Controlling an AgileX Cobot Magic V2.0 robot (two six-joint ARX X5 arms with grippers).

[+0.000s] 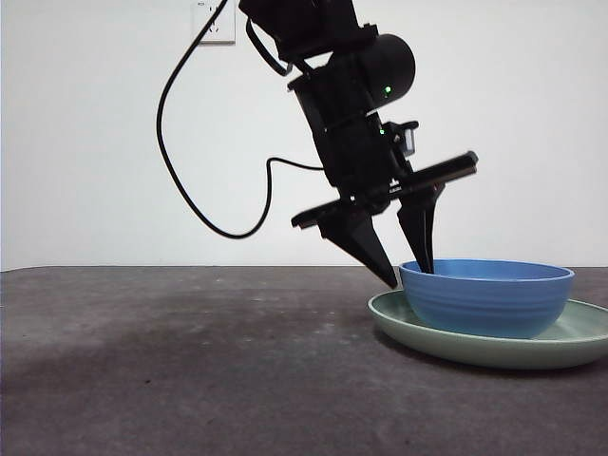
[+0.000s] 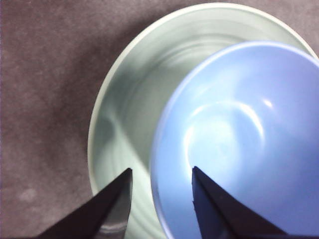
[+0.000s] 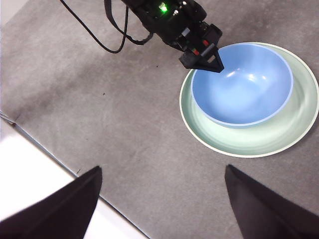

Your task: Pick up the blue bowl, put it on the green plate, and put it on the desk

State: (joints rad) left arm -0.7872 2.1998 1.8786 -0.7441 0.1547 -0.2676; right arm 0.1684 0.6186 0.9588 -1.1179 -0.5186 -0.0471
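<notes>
The blue bowl (image 1: pixel 489 299) (image 2: pixel 239 139) (image 3: pixel 241 84) sits upright in the green plate (image 1: pixel 408 328) (image 2: pixel 134 99) (image 3: pixel 249 142), pushed toward one side of it. The plate rests on the desk (image 1: pixel 190 361) (image 3: pixel 124 109). My left gripper (image 1: pixel 410 275) (image 2: pixel 162 169) (image 3: pixel 204 59) is open and tilted down over the bowl's rim, one jaw inside the bowl and one outside over the plate, with a gap on each side of the rim. My right gripper (image 3: pixel 163 168) hangs open high above the desk, well away from the dishes, holding nothing.
A black cable (image 1: pixel 180 161) loops down from the left arm and back up to its wrist. The desk's edge (image 3: pixel 60 172) runs below the right gripper, with a white floor beyond. A white wall with an outlet (image 1: pixel 214 19) stands behind the desk.
</notes>
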